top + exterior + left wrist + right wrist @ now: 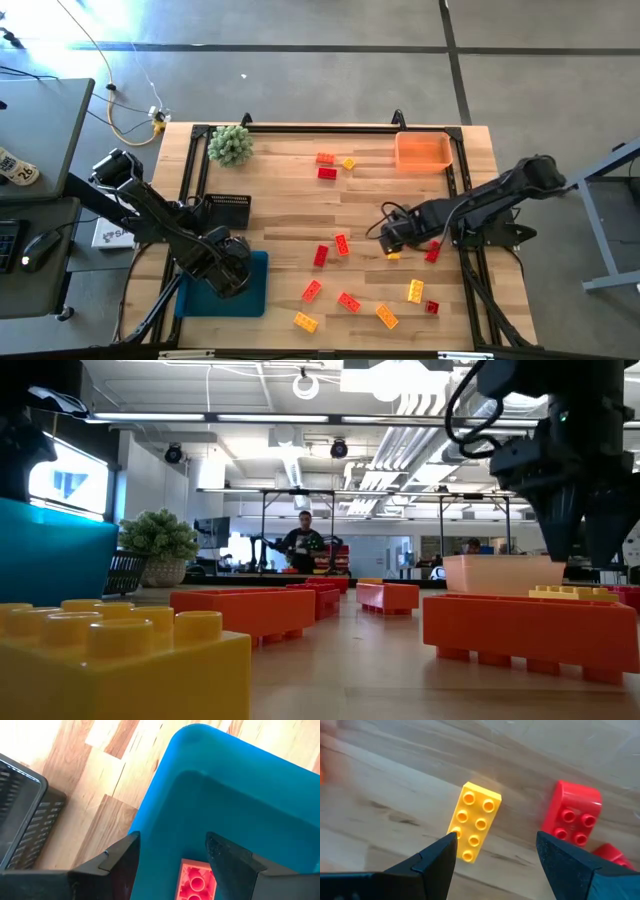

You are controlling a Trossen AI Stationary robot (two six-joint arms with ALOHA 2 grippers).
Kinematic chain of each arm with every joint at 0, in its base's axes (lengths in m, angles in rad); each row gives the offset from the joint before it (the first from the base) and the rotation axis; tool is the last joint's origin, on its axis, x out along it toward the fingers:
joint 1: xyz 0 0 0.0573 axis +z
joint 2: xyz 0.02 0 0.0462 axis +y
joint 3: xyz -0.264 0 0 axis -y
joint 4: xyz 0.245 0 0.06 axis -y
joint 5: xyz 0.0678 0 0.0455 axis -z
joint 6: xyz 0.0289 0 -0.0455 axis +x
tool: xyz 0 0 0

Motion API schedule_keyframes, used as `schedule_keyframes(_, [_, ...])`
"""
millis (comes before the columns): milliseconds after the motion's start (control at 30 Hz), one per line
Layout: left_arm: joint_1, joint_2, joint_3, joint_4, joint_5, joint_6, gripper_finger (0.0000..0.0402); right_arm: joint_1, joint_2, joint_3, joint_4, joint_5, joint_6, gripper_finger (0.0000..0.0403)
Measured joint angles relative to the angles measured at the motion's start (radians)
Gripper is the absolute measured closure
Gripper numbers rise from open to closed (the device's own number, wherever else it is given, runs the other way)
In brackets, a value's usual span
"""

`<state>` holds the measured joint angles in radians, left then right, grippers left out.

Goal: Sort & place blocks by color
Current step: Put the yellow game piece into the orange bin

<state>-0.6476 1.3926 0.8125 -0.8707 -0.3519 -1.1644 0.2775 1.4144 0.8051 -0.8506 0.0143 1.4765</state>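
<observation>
Blocks (342, 244) lie scattered over a pale wooden plank worktop (290, 200) in the high view: about seven red or orange-red and about six yellow, all small, studded, glossy plastic. Three sit close beside the orange tray (422, 152), a shallow rectangular tub at the far edge; the others lie well away from it, toward the near edge. One green spiky plant ball (231, 145) and one black slotted basket (228, 209) also stand on the wood. The left hand (232, 272) hangs over a blue bin (255, 290). The right hand (392, 238) hovers just above a yellow block (394, 256), with a red block (432, 252) near it.

From worktop level, large yellow (120, 660) and orange-red bricks (530, 630) fill the foreground, and the orange tray (500, 573) shows pale behind them. A person (304, 545) stands far back in the room.

The left wrist view shows open fingers (120, 865) above the smooth blue bin (225, 795), with a red studded block (197, 880) lying between them inside it.

The right wrist view shows fingers (435, 860) spread wide and empty, straddling one yellow eight-stud block (474, 820); a rounded red block (572, 817) lies just beside it.
</observation>
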Motion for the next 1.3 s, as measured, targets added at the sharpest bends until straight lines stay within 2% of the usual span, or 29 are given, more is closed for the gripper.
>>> schedule_keyframes(300, [0.000, 0.000, 0.000, 0.000, 0.000, 0.017, 0.0188, -0.001, 0.103, 0.000, 0.114, 0.000, -0.003, 0.0143])
schedule_keyframes(667, [0.000, 0.000, 0.000, 0.000, 0.000, 0.017, 0.0188, 0.000, 0.211, 0.002, 0.134, 0.002, -0.031, 0.0146])
schedule_keyframes(767, [0.000, 0.000, 0.000, 0.000, 0.000, 0.017, 0.0188, -0.001, 0.213, 0.003, 0.140, 0.000, -0.046, 0.0170])
schedule_keyframes(1000, [0.016, -0.019, 0.001, 0.001, -0.002, 0.016, 0.0188, -0.001, 0.210, 0.001, 0.141, -0.002, -0.117, 0.0290])
schedule_keyframes(1200, [0.042, -0.044, 0.001, 0.001, 0.000, 0.017, 0.0188, 0.000, 0.198, 0.025, 0.103, 0.014, -0.199, 0.0290])
schedule_keyframes(1300, [0.061, -0.064, 0.001, 0.003, -0.002, 0.025, 0.0188, -0.012, 0.187, 0.070, 0.084, 0.078, -0.264, 0.0290])
